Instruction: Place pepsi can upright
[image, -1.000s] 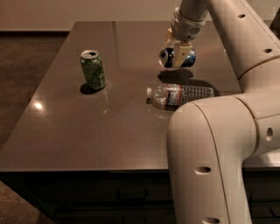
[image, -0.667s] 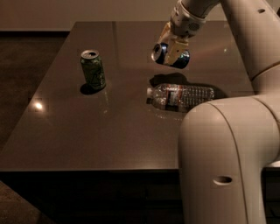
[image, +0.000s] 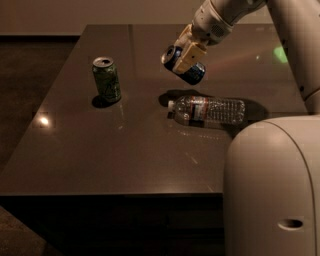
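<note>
Gripper (image: 187, 56) above table (image: 100, 150) | clenched on tilted pepsi can (image: 184, 65) | risk: release while tilted, can topples onto bottle (image: 207, 111)

Gripper (image: 186, 58) holds pepsi can (image: 194, 75) tilted above table (image: 125, 155), prob. clear of bottle (image: 210, 111).

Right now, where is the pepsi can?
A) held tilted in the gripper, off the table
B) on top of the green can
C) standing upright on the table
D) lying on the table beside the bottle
A: the pepsi can sits tilted in the gripper, in the air above the table, over the cap end of the lying bottle.
</note>
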